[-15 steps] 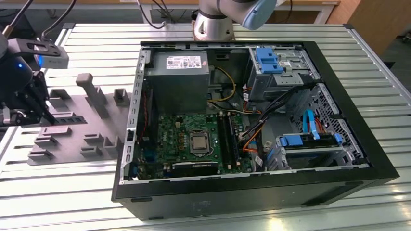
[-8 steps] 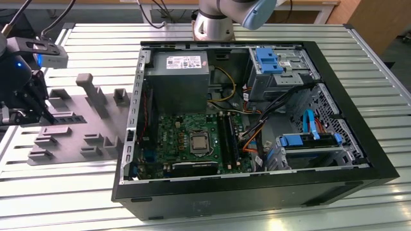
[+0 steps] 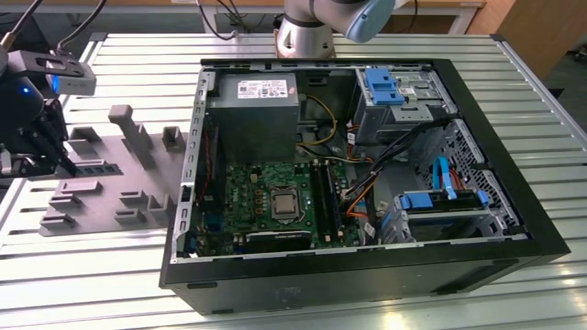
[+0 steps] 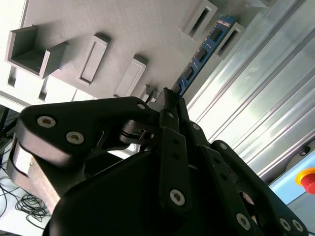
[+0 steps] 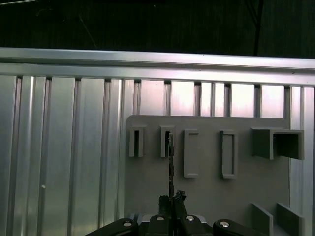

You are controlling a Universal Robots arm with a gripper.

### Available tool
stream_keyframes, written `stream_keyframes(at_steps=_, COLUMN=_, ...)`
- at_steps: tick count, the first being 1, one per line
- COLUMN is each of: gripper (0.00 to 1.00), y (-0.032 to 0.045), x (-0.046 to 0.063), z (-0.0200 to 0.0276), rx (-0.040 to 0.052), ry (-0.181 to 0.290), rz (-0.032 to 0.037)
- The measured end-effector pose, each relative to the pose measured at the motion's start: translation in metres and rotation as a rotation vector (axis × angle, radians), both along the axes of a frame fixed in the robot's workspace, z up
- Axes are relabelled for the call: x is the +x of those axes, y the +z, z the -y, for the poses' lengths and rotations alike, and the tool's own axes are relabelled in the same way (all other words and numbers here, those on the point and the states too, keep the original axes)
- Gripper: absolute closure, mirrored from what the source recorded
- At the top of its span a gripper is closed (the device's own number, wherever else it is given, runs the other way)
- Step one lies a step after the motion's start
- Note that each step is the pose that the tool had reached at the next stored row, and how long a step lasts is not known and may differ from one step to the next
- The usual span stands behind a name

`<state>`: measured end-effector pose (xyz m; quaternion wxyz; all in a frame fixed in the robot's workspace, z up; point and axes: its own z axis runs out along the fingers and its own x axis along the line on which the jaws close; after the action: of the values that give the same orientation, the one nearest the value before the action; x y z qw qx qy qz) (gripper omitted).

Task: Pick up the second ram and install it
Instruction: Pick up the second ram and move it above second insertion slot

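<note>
the gripper is clenched on the near end of the second ram, which is held on edge in the air above the grey holder plate. farther off, at the exterior view's right, the open computer case holds a green motherboard with black memory slots.

A slatted metal surface carries a black computer case lying open on its side. Inside sit a green motherboard with a square processor socket and long black memory slots just beside it; a grey power supply adjoins the board; blue drive brackets and bundled cables lie toward the exterior view's right. At the exterior view's left of the case lies a grey holder plate with raised blocks and slotted pockets; in the second wrist view a red button shows beyond the surface's edge.
</note>
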<state>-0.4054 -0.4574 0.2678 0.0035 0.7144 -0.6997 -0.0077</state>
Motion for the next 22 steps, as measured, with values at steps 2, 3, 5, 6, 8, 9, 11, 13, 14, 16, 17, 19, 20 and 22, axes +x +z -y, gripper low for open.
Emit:
stream_keyframes(at_steps=2, gripper=0.86, y=0.0006, x=0.0, z=0.0, rx=0.0001, ry=0.0, rz=0.0001)
stream_keyframes(at_steps=3, gripper=0.86, y=0.0009, x=0.0, z=0.0, rx=0.0001, ry=0.0, rz=0.0001)
stream_keyframes(at_steps=5, gripper=0.86, y=0.0018, x=0.0, z=0.0, rx=0.0, ry=0.0, rz=0.0)
stream_keyframes(at_steps=6, gripper=0.86, y=0.0021, x=0.0, z=0.0, rx=0.0, ry=0.0, rz=0.0)
stream_keyframes(at_steps=8, gripper=0.86, y=0.0028, x=0.0, z=0.0, rx=0.0001, ry=0.0, rz=0.0001)
stream_keyframes(at_steps=9, gripper=0.86, y=0.0032, x=0.0, z=0.0, rx=0.0, ry=0.0, rz=0.0)
stream_keyframes(at_steps=11, gripper=0.86, y=0.0039, x=0.0, z=0.0, rx=0.0, ry=0.0, rz=0.0)
stream_keyframes(at_steps=13, gripper=0.86, y=0.0046, x=0.0, z=0.0, rx=0.0, ry=0.0, rz=0.0)
stream_keyframes(at_steps=14, gripper=0.86, y=0.0049, x=0.0, z=0.0, rx=0.0001, ry=0.0, rz=0.0001)
stream_keyframes(at_steps=16, gripper=0.86, y=0.0056, x=0.0, z=0.0, rx=0.0, ry=0.0, rz=0.0)
stream_keyframes(at_steps=17, gripper=0.86, y=0.0059, x=0.0, z=0.0, rx=0.0, ry=0.0, rz=0.0001)
stream_keyframes(at_steps=19, gripper=0.86, y=0.0067, x=0.0, z=0.0, rx=0.0, ry=0.0, rz=0.0)
stream_keyframes(at_steps=20, gripper=0.86, y=0.007, x=0.0, z=0.0, rx=0.0, ry=0.0, rz=0.0)
stream_keyframes(at_steps=22, gripper=0.86, y=0.0077, x=0.0, z=0.0, rx=0.0, ry=0.0, rz=0.0001)
